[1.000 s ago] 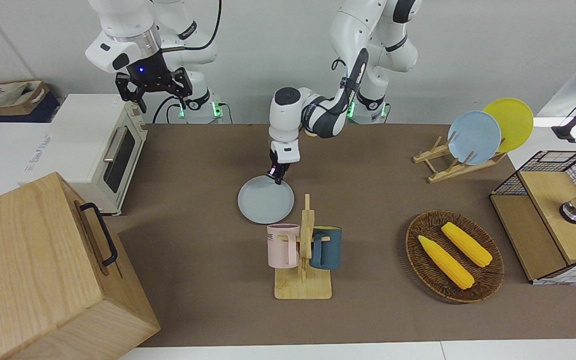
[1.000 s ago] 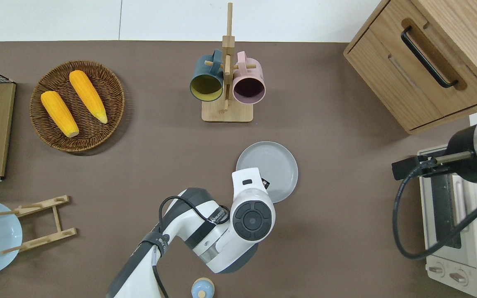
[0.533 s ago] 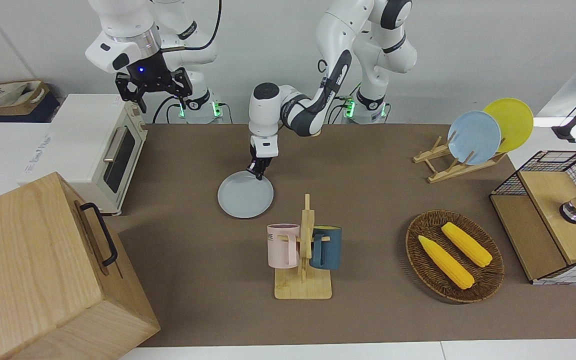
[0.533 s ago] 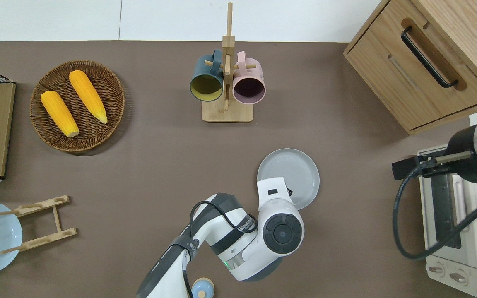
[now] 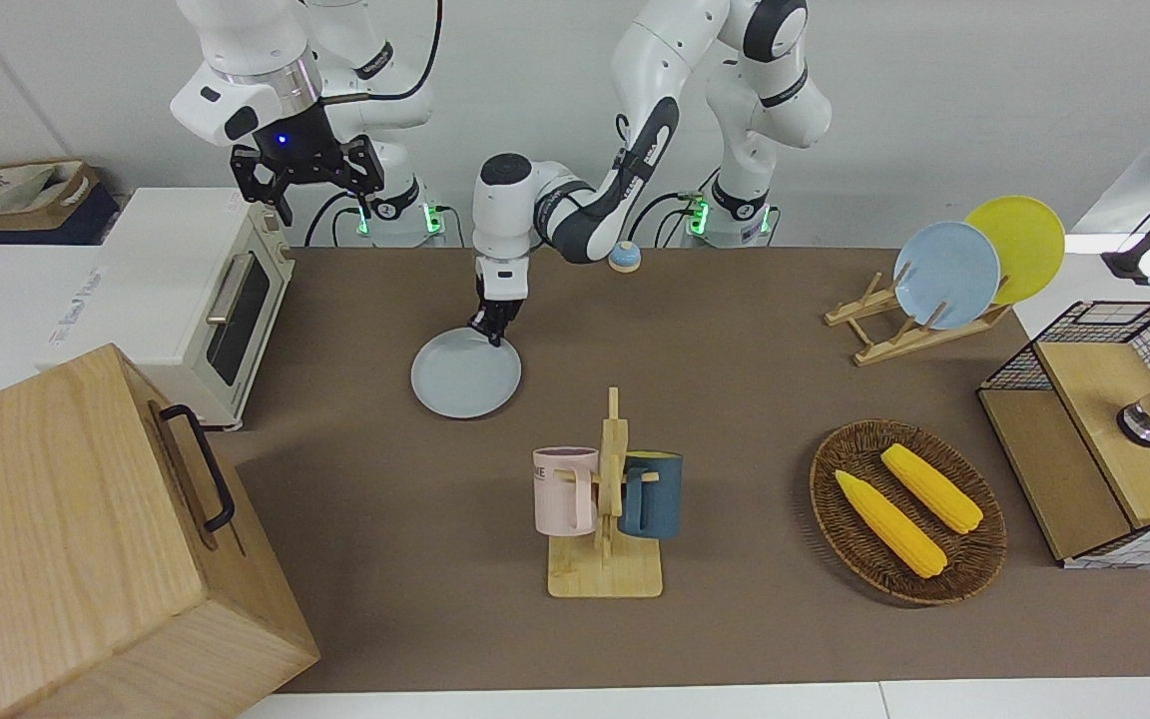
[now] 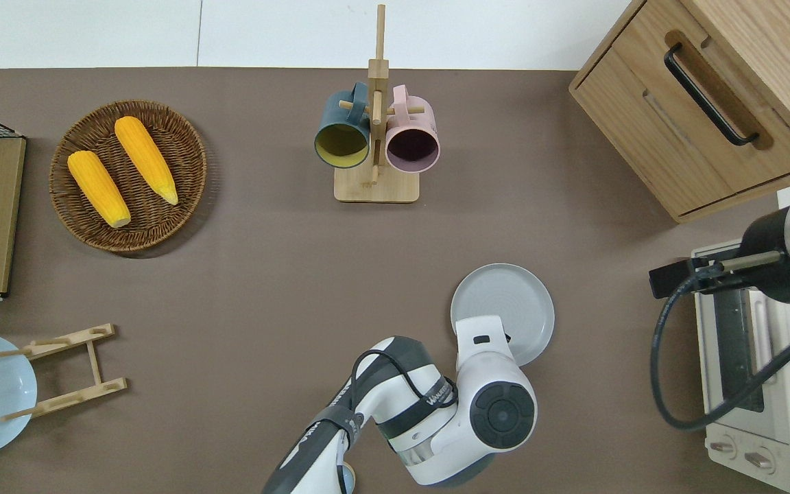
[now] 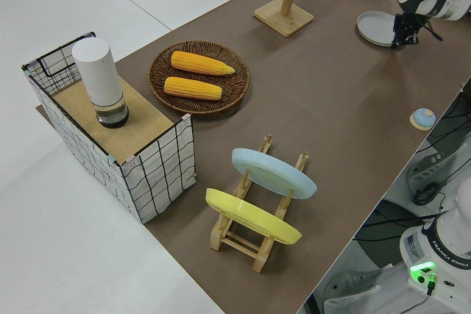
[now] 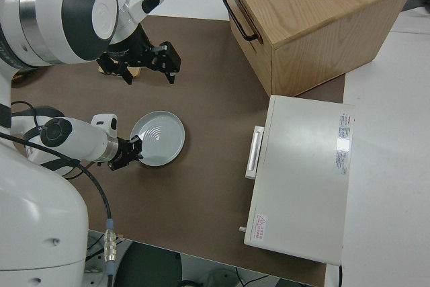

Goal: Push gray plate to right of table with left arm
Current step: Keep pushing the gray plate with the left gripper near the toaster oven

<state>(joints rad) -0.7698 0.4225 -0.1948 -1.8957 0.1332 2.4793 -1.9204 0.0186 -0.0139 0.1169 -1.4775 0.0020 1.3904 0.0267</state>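
Observation:
The gray plate (image 5: 465,379) lies flat on the brown table (image 5: 735,399), nearer to the robots than the mug rack and toward the right arm's end; it also shows in the overhead view (image 6: 505,309) and the right side view (image 8: 158,138). My left gripper (image 5: 492,331) is shut, fingertips down against the plate's rim on the edge nearest the robots. In the overhead view its wrist hides the fingers. It shows in the right side view (image 8: 134,149) at the rim. My right gripper (image 5: 305,185) is open and parked.
A mug rack (image 5: 607,509) with a pink and a blue mug stands mid-table. A toaster oven (image 5: 206,300) and a wooden cabinet (image 5: 86,539) stand at the right arm's end. A corn basket (image 5: 906,509), a plate rack (image 5: 919,325) and a wire crate (image 5: 1104,429) are toward the left arm's end.
My left arm has swept toward the right arm's end of the table. The gray plate has slid with it, that way and slightly nearer to the robots. The right arm has not moved.

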